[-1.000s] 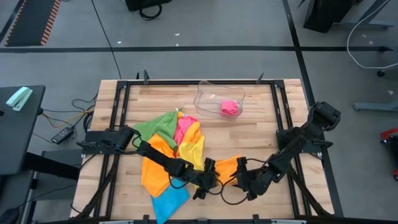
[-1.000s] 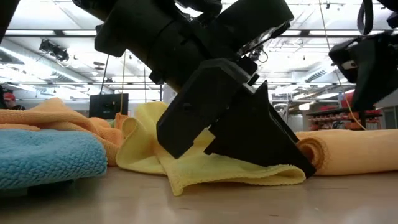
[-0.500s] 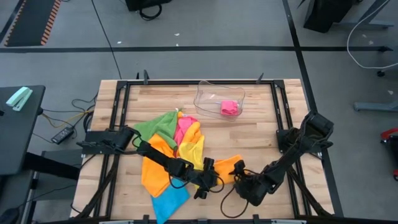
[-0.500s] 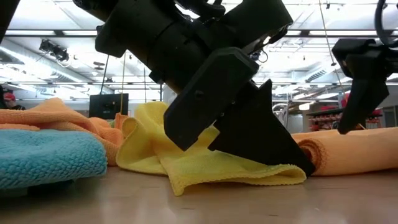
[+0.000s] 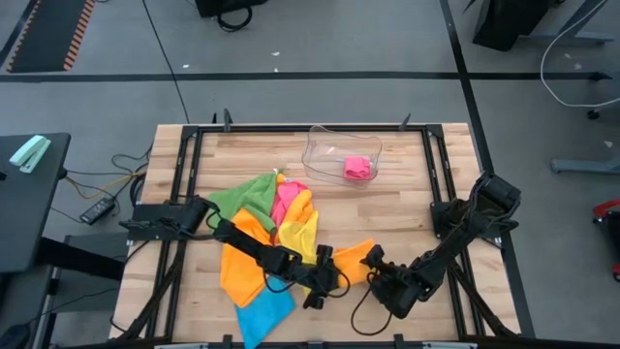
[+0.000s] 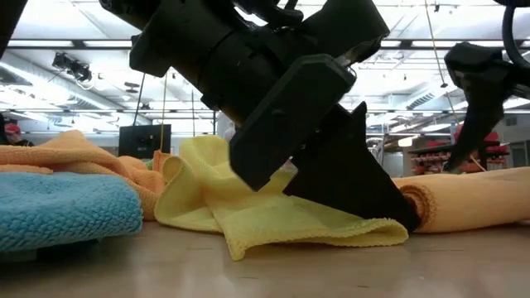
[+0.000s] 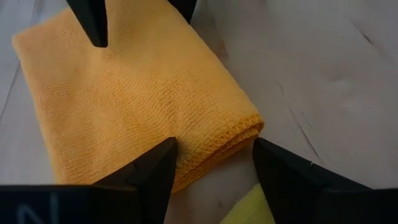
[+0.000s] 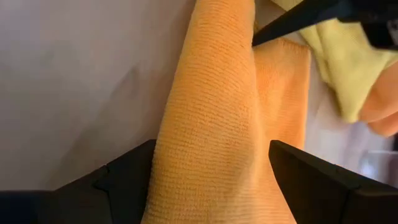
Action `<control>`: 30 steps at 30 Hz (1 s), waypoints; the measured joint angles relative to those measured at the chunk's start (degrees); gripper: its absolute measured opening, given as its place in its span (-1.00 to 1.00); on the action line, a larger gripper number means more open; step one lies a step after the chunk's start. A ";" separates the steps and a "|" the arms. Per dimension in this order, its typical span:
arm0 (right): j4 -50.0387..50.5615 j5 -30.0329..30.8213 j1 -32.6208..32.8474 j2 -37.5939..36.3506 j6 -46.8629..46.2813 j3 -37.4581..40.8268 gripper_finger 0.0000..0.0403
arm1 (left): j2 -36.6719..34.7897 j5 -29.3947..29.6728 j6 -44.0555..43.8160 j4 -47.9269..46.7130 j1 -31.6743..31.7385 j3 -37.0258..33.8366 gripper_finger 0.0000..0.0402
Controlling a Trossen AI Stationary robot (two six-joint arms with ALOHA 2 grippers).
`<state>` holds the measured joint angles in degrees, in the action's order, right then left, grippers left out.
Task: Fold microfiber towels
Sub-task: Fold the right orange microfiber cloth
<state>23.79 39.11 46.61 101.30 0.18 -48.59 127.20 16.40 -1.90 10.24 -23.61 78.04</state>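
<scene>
Right now the folded orange microfiber towel (image 5: 355, 262) lies between both open end effectors: left end effector (image 5: 327, 274) at nine o'clock, right end effector (image 5: 376, 269) at three, equally near.

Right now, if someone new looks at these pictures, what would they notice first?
Probably the bright heap of microfiber towels on the table's left half, then the left gripper and right gripper, both open, meeting over the folded orange towel near the front edge. A clear tray at the back holds a pink cloth.
</scene>
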 joint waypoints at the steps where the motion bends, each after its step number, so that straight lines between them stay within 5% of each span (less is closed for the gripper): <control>1: 0.15 0.75 -0.17 0.06 1.46 0.06 0.59 | 0.00 0.02 -0.58 0.00 0.11 0.00 0.10; 12: -1.24 3.13 -3.92 0.47 9.03 0.34 0.40 | 0.00 0.05 -0.65 -0.04 0.19 0.00 0.07; 30: -4.01 0.74 -5.05 -0.06 3.75 0.32 -0.76 | -3.56 2.45 -1.92 -0.58 -0.93 -0.03 0.02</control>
<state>19.78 39.85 41.56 101.24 3.93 -48.27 123.63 18.85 -3.82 9.66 -24.54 78.01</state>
